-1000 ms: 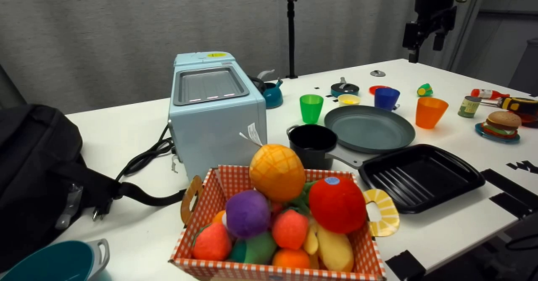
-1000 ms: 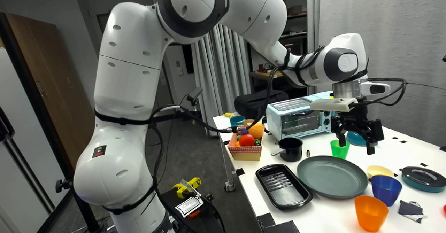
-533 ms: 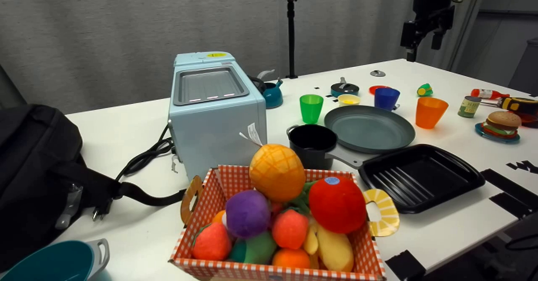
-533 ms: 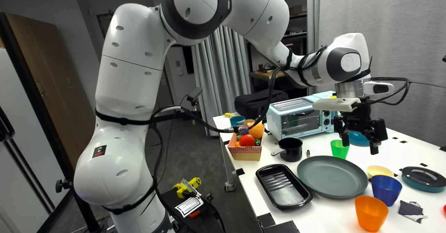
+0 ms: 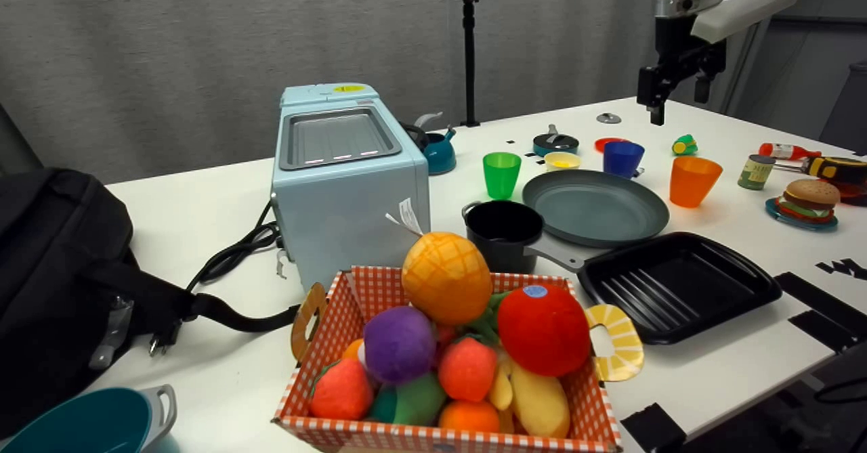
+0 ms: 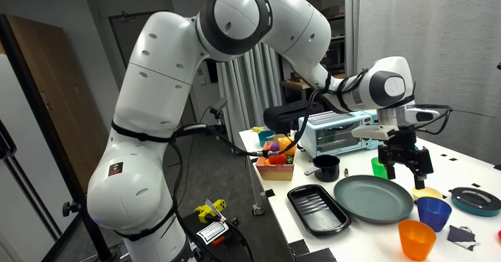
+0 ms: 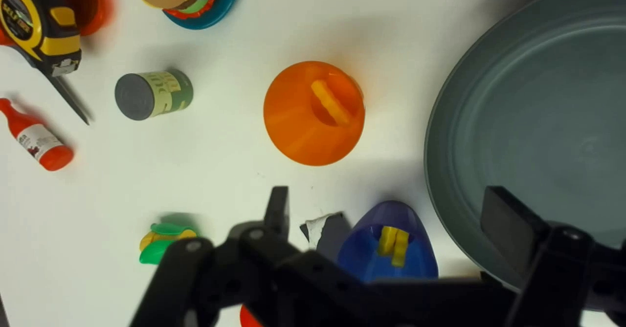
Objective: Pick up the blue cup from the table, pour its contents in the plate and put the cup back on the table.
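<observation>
The blue cup (image 5: 623, 159) stands upright on the white table (image 5: 742, 236), close to the plate (image 5: 596, 206). It also shows in the other views (image 6: 433, 214) (image 7: 359, 261). Yellow bits (image 7: 399, 249), the contents, lie inside it in the wrist view. The round grey plate (image 6: 372, 199) shows nothing in it. My gripper (image 6: 405, 180) is open and empty, in the air above the table. In the wrist view the gripper (image 7: 386, 195) has the cup between its spread fingers, below them; the right finger (image 7: 511, 224) overlaps the plate's rim. Part of the cup is hidden by the gripper body.
An orange cup (image 6: 417, 240) stands near the blue cup. A yellow bowl (image 6: 426, 192), a green cup (image 5: 502, 175), a black tray (image 6: 319, 209), a black pot (image 6: 327, 168) and a teal pan (image 6: 475, 201) surround the plate. A can (image 7: 156, 94) lies beyond the orange cup in the wrist view.
My gripper has moved down toward the table and slightly sideways, staying open. The cups, plate and other things have not moved.
</observation>
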Robot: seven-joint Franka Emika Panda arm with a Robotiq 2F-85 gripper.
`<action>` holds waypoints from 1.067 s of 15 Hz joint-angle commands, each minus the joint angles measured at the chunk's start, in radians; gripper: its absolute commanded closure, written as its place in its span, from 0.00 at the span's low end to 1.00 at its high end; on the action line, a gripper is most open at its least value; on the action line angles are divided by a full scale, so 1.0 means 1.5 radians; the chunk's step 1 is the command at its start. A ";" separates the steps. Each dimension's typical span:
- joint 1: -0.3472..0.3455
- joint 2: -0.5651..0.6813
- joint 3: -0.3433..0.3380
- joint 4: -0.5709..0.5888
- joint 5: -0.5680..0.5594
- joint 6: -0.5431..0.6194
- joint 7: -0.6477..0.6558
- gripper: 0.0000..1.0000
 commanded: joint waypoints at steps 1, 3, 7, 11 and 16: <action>0.027 0.096 -0.032 0.102 -0.003 -0.020 0.076 0.00; 0.031 0.144 -0.043 0.154 0.007 -0.030 0.111 0.00; 0.024 0.231 -0.054 0.265 0.042 -0.070 0.162 0.00; 0.010 0.293 -0.056 0.365 0.082 -0.142 0.193 0.00; -0.003 0.339 -0.050 0.454 0.102 -0.207 0.203 0.00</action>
